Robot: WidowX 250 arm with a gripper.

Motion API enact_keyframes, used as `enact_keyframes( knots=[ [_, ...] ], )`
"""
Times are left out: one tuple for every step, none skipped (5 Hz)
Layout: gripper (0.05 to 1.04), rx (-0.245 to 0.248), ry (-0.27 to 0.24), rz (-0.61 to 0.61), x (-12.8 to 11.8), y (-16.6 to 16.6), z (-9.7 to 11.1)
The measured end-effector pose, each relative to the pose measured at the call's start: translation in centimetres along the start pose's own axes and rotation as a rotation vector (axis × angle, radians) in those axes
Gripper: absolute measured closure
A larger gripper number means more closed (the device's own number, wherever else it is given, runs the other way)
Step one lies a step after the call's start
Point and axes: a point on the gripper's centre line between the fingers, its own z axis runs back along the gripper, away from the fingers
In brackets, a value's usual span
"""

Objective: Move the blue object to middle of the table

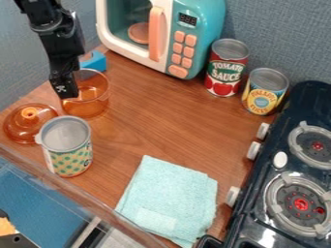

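Claw [66,91] pointing down at the amber pot's near side; whether it is spread, pressed together or pinching something, I cannot tell. Beneath lies the wooden table [152,123], its middle the goal. Stove [260,193] along the right, toy microwave [210,22] at the back, folded cloth [169,198] in front. Then the dotted can [67,157], the amber pot [90,99] and, beside them, its likely lid [27,125]. Smallest comes the blue object [95,62], behind the pot and near the microwave, partly hidden. It looks like hard plastic: light, stiff, not fragile, perhaps a little slick. I would take it from above, across its narrower sides and low enough for a firm bite, then lift it straight up past the pot's rim; a sideways drag could knock the pot.
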Motion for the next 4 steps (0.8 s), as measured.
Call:
enact_keyframes(
  knots=[
    [0.082, -0.036, 0.000, 0.013, -0.1, -0.5, -0.8],
    [0.082, -0.038, -0.026, 0.093, -0.6, 1.8, -0.3],
    [0.082, -0.035, -0.039, 0.186, -0.9, 4.0, 1.1],
    [0.082, 0.011, -0.028, 0.390, -0.8, 6.5, 2.0]
  ],
)
